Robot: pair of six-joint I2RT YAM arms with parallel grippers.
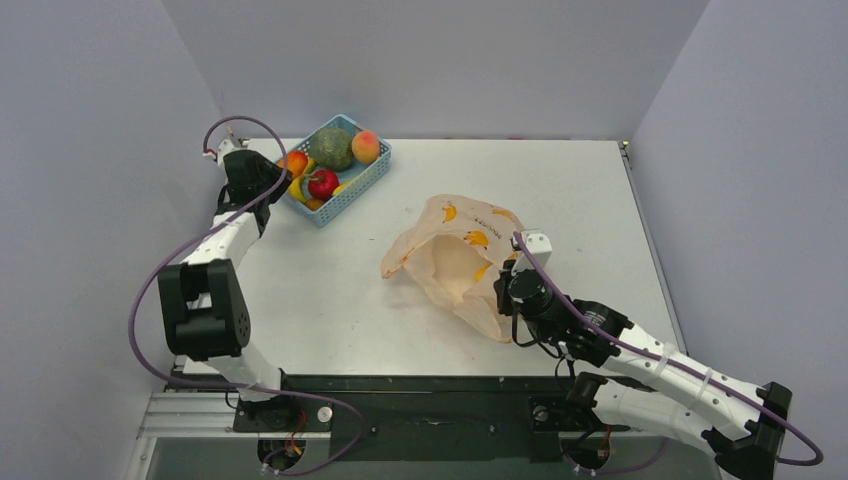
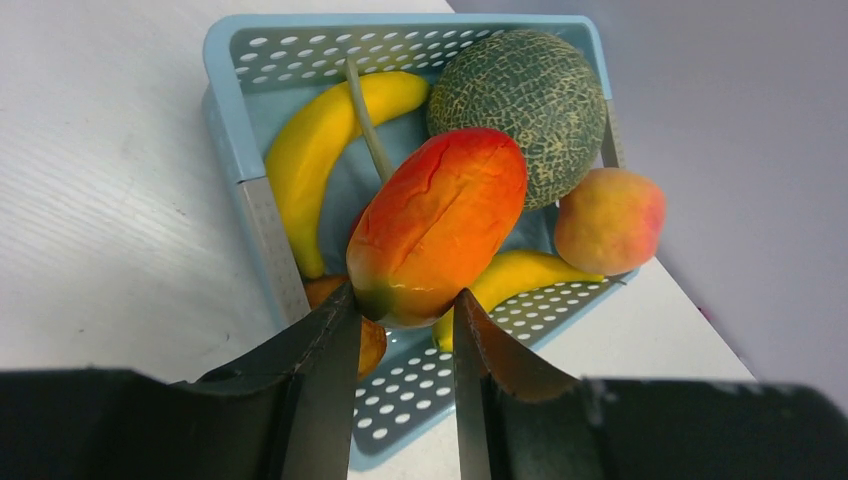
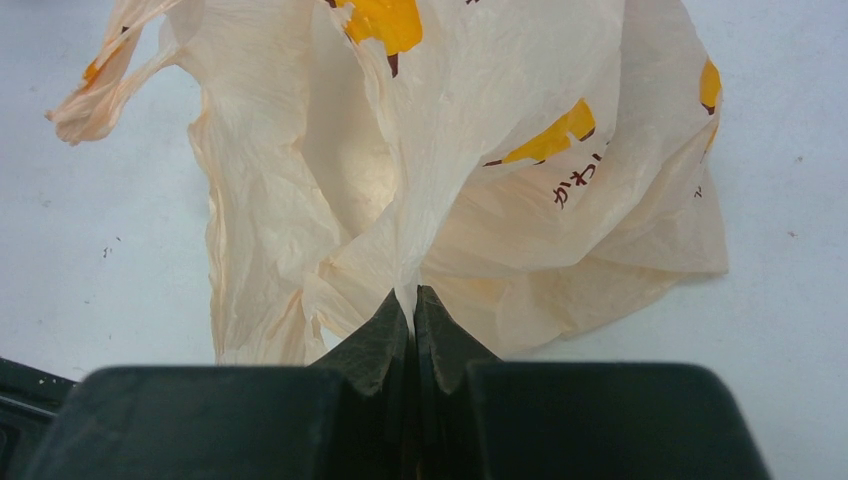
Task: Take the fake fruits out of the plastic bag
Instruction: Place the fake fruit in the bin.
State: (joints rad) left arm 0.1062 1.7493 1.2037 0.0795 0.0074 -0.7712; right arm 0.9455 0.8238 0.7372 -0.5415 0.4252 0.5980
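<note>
Orange-red fruit (image 2: 440,225) is out of the plastic bag (image 1: 460,255) & hangs right over the blue basket (image 2: 300,45). The left gripper (image 2: 405,300) pinches it by its lower end btwn both fingers; it's not yet set down. In the basket below it: a peach-pink fruit (image 2: 608,220) at one corner, plus a rough green melon (image 2: 520,110), yellow bananas (image 2: 300,150) & a red apple (image 1: 322,183).

The bag lies slumped on the table (image 1: 300,300), well apart from the basket, w/ its mouth gaping roughly toward the robot side. The right gripper (image 3: 413,295) has its fingers pressed together on a fold of bag film, at the bag's edge farthest from the basket.

Progress, as a guess: nearly done. There's no fruit-shaped bulge in the bag. What's left is prob. dropping the held fruit into the basket & checking the folds for other fake fruits.

Views:
- **Top cam:** the only one w/ bag & basket together. It looks into the bag's pale inside, where no fruit is seen. Too coarse to read either grip.
- **Left wrist cam:** shows the pinch & the basket contents up close, no bag.
- **Right wrist cam:** shows the nip on the film, the banana print & dark lettering, no basket. Creases hide most of the bag's inside.
</note>
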